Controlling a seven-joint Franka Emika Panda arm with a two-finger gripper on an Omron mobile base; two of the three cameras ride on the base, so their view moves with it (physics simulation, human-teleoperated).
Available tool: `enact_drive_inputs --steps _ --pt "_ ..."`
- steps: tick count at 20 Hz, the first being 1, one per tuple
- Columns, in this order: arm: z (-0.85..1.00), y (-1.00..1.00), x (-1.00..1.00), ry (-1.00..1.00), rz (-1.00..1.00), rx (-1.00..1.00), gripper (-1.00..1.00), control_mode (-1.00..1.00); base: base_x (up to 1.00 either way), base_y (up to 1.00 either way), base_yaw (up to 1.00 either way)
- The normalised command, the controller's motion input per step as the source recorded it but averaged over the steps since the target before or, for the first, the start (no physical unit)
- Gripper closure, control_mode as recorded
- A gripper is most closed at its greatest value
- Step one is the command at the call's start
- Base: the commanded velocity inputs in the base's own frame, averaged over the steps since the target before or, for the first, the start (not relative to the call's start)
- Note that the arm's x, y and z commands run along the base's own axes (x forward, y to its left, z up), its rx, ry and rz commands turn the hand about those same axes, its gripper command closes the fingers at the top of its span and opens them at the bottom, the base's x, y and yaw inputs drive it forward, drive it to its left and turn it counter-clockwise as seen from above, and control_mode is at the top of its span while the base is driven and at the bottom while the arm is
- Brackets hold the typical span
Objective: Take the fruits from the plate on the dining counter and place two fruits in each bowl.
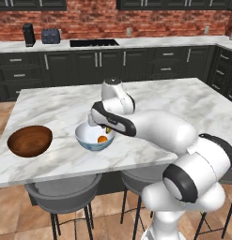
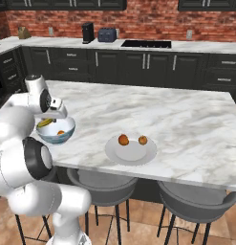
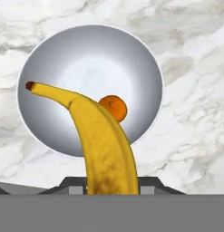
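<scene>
A banana (image 3: 102, 140) is clamped in the closed gripper (image 3: 111, 183) above the white-blue bowl (image 3: 50, 59), near the dining counter's (image 3: 195, 113) front edge.

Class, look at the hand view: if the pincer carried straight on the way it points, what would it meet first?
Probably the inside of the white-blue bowl below it. The banana that the pincer holds would touch first, close beside the orange fruit; depth is unclear.

Arm (image 1: 159, 126) bent low, tool (image 1: 107, 127) clamped, pointing down.
</scene>
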Motion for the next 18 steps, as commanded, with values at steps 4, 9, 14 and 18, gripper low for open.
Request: enact_drive_inputs --steps 4,9,14,18 --pt "-0.4 0.41 0.5 0.0 0.05 -0.02 1.0 -1.0 0.0 0.0 0.0" --pt "-0.52 0.08 0.28 0.0 0.09 0.0 1.0 -1.0 0.0 0.0 0.0" --pt "-0.44 0.0 0.06 0.0 0.09 0.0 1.0 -1.0 0.0 0.0 0.0" --pt "-0.37 0.0 0.04 0.0 0.07 0.0 1.0 -1.0 0.0 0.0 0.0"
